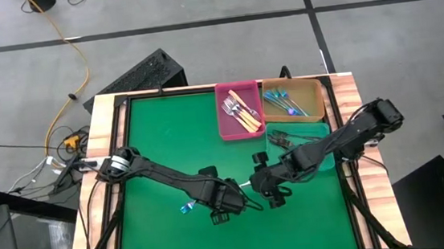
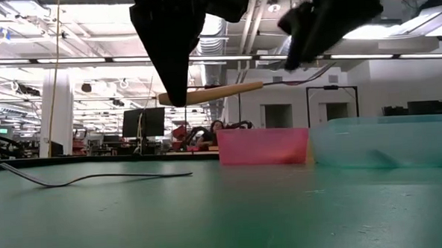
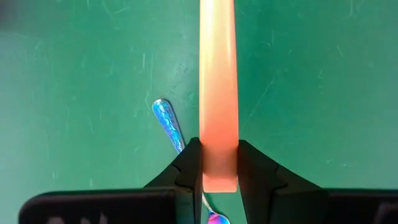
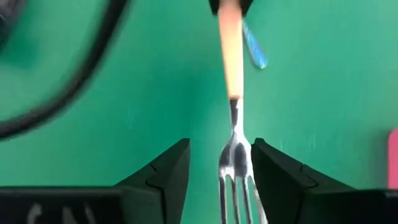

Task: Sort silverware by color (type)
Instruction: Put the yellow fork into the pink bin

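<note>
A fork with a tan handle [image 2: 219,92] and silver head hangs level above the green table [image 1: 167,145], near its middle. My left gripper [image 3: 218,146] is shut on it. My right gripper [image 4: 221,144] stands open, one finger on either side of the fork's silver head [image 4: 235,158]; the head lies closer to one finger, and I cannot tell whether they touch. A shiny blue fork [image 3: 168,123] lies flat on the table under the left gripper, and the low view shows the blue fork [image 2: 96,177] at the left. My left gripper pinches the tan handle near its free end [image 3: 217,163] between its two fingers, across the handle. The fingers [image 2: 173,81] come from above, pointing steeply down. The fork is lifted clear of the table and sticks out level toward my right gripper.
At the far right stand a pink tray [image 1: 241,127] with tan-handled forks, a brown box [image 1: 314,100] with blue forks, and a clear teal tub [image 1: 276,140] with dark forks. A raised wooden frame [image 1: 109,126] borders the table. The green left half offers free room.
</note>
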Controlling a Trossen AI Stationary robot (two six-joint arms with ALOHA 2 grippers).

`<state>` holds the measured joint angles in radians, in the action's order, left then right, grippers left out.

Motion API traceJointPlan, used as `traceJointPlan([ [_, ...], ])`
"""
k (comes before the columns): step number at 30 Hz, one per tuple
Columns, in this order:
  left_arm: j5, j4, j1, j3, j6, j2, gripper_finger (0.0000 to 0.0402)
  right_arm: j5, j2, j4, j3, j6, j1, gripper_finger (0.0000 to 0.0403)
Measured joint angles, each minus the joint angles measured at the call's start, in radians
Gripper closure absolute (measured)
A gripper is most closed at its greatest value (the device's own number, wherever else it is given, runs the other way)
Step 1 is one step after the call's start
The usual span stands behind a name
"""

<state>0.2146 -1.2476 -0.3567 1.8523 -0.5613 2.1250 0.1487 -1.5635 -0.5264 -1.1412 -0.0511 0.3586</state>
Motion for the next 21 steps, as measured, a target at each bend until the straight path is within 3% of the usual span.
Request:
traceJointPlan([
  [8,0.081,-0.026,-0.005,0.000,-0.040,0.000,0.0349,0.015,0.011,-0.058,-0.013,-0.094,0.004,0.0157],
  [21,0.354,-0.064,-0.019,0.000,-0.150,0.000,0.0349,0.252,0.047,-0.361,-0.183,-0.117,0.005,0.0149],
])
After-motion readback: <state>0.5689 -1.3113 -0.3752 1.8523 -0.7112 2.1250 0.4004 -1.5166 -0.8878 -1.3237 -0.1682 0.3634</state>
